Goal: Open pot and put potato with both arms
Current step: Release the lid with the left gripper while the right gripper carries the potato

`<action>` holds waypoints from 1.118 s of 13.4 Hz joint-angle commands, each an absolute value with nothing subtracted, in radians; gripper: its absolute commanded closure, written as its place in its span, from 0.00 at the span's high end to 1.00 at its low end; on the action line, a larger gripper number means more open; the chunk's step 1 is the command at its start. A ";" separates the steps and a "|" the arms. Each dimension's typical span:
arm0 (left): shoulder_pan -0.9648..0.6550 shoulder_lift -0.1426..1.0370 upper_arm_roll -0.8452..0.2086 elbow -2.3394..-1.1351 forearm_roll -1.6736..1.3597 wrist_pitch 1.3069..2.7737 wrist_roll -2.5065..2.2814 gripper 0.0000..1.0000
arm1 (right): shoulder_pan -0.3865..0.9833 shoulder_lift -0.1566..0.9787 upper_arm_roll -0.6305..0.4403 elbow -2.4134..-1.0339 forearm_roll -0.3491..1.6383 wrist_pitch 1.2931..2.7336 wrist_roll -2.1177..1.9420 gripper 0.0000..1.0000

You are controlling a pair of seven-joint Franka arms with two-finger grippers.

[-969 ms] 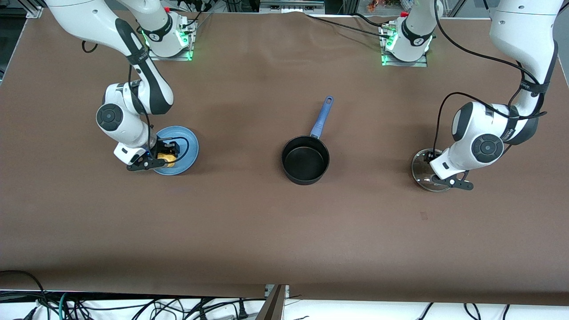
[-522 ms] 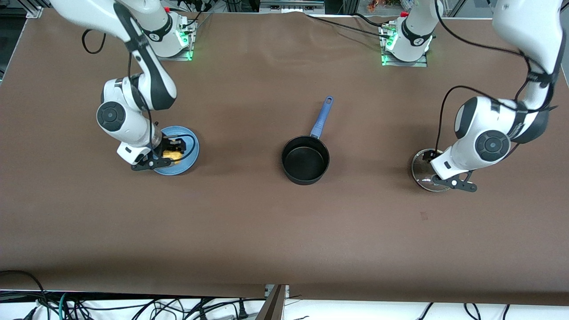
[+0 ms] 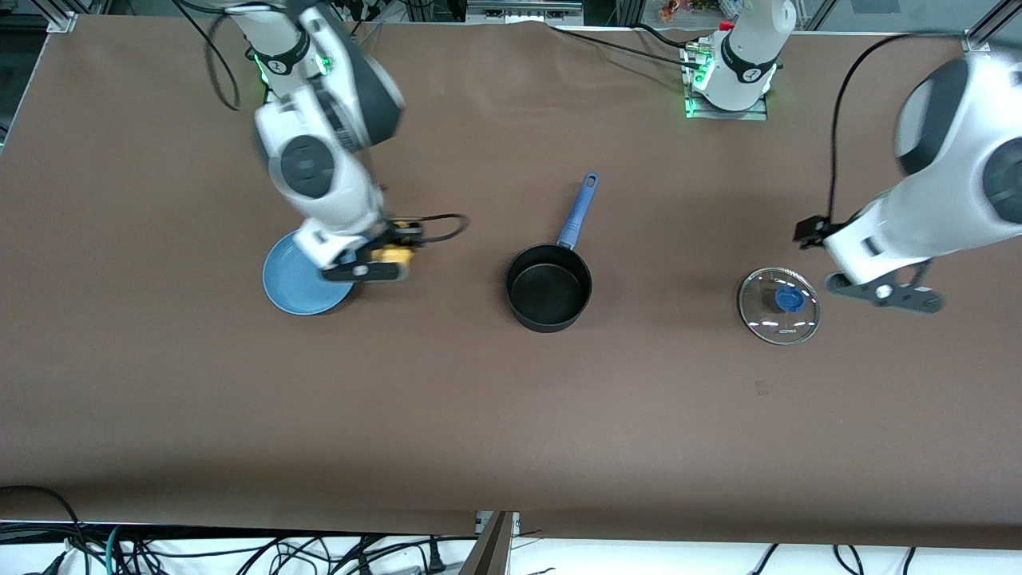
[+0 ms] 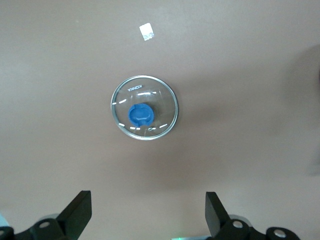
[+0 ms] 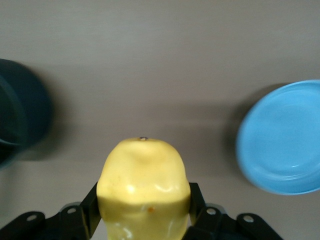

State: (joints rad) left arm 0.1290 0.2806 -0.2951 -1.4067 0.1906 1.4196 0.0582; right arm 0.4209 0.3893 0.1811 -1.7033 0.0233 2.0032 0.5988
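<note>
From the front, the pot (image 3: 548,297) stood open mid-counter (image 3: 511,415), its lid (image 3: 779,306) lying flat toward the left arm's end. The right end effector (image 3: 391,259) hung over bare counter between the blue plate (image 3: 295,281) and the pot, clamped on the potato (image 3: 395,255).

In the left wrist view, the left end effector (image 4: 145,220) hovered above the lid, jaws spread wide and empty.

In the right wrist view, the potato sat pinched between both fingers (image 5: 196,202).

The carry step looked underway; next, travel over the pot, then release.
</note>
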 commanded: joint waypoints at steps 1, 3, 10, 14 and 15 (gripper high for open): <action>0.133 0.269 -0.272 -1.302 0.129 1.342 0.063 1.00 | 0.514 0.566 0.173 -1.482 0.020 1.965 0.756 0.05; 0.051 0.171 -0.142 -1.365 0.065 1.385 0.060 1.00 | 0.572 0.664 0.173 -1.340 0.021 1.977 0.834 0.05; -0.034 -0.049 0.012 -1.738 -0.043 1.643 0.011 1.00 | 0.692 0.876 0.166 -1.146 0.015 2.216 0.993 0.06; -0.038 -0.044 0.009 -1.735 -0.029 1.670 0.006 1.00 | 0.690 0.896 0.150 -1.146 -0.009 2.224 0.980 0.06; -0.038 -0.044 -0.011 -1.732 0.012 1.675 0.005 1.00 | 0.692 0.900 0.150 -1.146 -0.029 2.227 0.983 0.07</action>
State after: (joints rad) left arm -0.0357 -0.0224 0.0083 -1.7109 -0.0152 1.6504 0.0201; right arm 0.6836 0.8819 0.1527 -1.1851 0.0082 2.2336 0.9748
